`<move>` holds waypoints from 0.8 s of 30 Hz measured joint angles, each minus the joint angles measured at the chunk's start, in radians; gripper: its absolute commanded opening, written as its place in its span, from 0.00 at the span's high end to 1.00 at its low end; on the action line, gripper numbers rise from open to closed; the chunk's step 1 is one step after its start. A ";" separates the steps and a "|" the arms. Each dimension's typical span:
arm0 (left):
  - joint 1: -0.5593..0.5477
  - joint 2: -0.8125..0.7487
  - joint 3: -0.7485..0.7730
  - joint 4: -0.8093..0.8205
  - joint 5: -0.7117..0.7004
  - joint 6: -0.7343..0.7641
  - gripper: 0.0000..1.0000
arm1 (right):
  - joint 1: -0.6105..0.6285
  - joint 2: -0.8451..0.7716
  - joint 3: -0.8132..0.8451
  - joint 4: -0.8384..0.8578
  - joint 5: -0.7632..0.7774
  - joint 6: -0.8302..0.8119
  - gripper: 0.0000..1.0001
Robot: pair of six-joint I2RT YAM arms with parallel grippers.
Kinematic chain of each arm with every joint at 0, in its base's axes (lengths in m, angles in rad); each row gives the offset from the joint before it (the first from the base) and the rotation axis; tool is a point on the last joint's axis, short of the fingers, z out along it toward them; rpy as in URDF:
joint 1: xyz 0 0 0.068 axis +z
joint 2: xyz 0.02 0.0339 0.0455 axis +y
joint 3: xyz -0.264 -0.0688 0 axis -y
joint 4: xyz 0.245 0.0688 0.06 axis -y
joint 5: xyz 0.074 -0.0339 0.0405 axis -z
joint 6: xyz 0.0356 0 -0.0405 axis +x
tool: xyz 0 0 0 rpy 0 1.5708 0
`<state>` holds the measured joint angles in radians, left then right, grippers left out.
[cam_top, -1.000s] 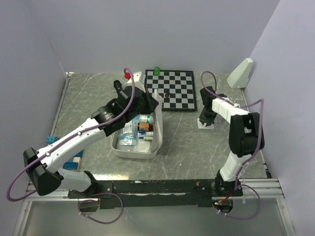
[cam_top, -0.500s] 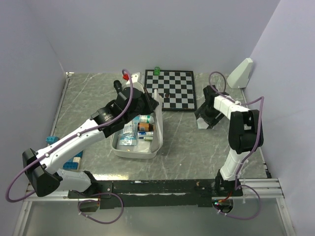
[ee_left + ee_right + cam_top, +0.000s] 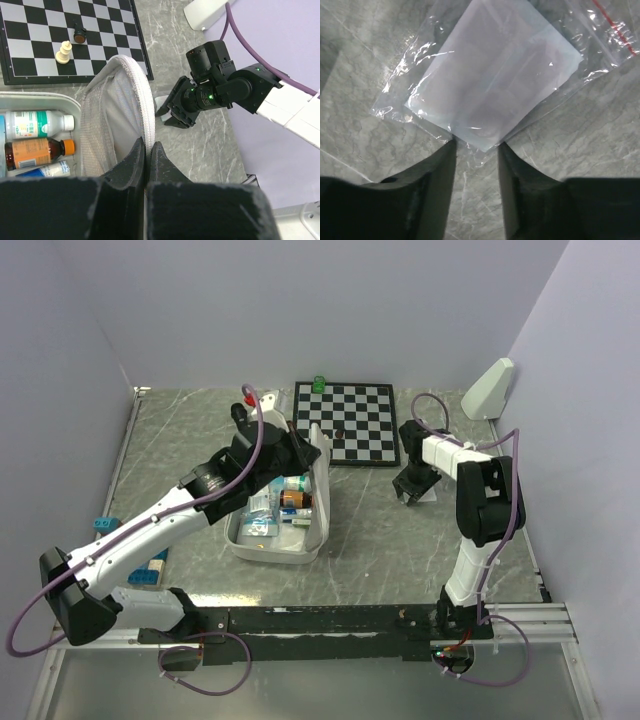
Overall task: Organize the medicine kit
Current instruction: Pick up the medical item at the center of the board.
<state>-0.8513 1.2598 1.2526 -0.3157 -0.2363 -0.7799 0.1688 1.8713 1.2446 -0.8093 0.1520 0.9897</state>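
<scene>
**Item 1.** Pale grey-white rounded clamshell medicine kit (image 3: 270, 551), open on the grey marbled worktop (image 3: 380, 540). Its long axis runs away from the arm bases. The tray holds a white plastic bottle (image 3: 37, 122), an amber bottle with an orange label (image 3: 35, 152) and flat packets. The mesh-lined lid (image 3: 117, 115) stands raised along the kit's right side.

**Item 2.** Left end effector (image 3: 147, 150), above the kit's right edge. It is closed on the lid's rim, holding the lid up.

**Item 3.** Clear zip-top plastic bag holding a flat white sheet (image 3: 490, 90), flat on the worktop to the kit's right, beyond the raised lid and apart from it. In the right wrist view its long axis runs diagonally up and to the right.

**Item 4.** Right end effector (image 3: 475, 145), right of the kit and directly over the bag. Its jaws are parted, one either side of the sheet's nearest corner, gripping nothing.

**Governing relation.** The bag lies just ahead of and under the right fingers, corner first. The right arm is much the nearer, and the left is occupied with the lid. Any transfer would probably go leftward over or around the lid into the tray.

**Item 5.** Black-and-white chessboard (image 3: 350, 420), beyond the kit's far right corner.
</scene>
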 measured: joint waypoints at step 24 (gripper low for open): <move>0.000 -0.029 -0.029 0.004 0.008 0.003 0.99 | 0.388 -0.448 -0.211 0.035 0.094 -0.121 1.00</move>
<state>-0.8513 1.2304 1.2232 -0.3115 -0.2279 -0.7773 0.5568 1.4231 1.0336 -0.7738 0.2459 0.8684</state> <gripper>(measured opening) 0.042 0.006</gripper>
